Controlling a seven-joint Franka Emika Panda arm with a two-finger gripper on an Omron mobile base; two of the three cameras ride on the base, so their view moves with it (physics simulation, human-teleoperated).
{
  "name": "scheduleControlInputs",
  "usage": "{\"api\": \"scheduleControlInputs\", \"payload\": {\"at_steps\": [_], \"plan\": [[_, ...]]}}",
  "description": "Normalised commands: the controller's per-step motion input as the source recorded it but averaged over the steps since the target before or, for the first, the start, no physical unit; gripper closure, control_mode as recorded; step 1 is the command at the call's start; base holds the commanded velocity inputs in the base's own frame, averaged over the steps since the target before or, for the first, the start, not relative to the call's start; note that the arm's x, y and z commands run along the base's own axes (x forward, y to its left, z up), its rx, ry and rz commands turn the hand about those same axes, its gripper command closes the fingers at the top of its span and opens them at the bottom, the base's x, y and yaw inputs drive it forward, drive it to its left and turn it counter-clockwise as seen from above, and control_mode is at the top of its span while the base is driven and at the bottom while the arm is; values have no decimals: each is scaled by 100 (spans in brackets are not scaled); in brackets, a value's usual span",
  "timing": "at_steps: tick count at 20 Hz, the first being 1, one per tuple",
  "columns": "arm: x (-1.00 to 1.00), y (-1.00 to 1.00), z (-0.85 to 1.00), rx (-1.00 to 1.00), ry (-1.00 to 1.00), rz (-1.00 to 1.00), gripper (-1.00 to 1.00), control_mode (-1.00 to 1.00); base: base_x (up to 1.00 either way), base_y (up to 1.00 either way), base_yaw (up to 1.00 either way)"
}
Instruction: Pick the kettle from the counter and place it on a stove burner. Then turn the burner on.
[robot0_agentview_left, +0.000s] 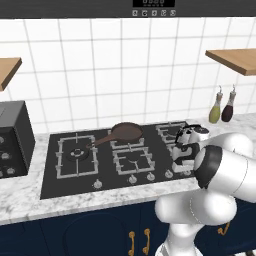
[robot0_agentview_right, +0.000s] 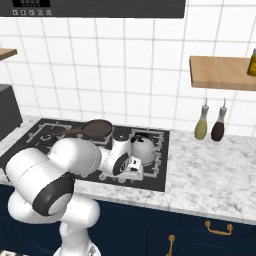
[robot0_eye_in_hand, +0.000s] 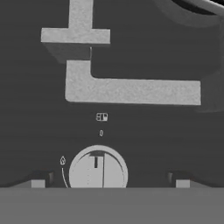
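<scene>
The kettle is seen on the cooktop's right front burner — off the bench. The jaws are spread wide and empty, poised over a knob.

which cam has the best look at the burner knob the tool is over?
Hand view: the knob sits centred between the open tool's tips, pointer mark and flame icon legible. Left base view has the knob row small, with the arm covering its right end. In the right base view the arm blocks it.
</scene>
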Motion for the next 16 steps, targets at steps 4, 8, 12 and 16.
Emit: {"api": "scheduleControlInputs", "payload": {"at_steps": [4,8,12,16], "plan": [[0,2,-38,0,-1,0,100,-100,0,0,0],[0,17,-50,-1,-5,0,100,-100,0,0,0],[-1,35,-49,-3,-7,0,100,-100,0,0,0],[-10,60,-35,-4,-4,0,100,-100,0,0,0]]}}
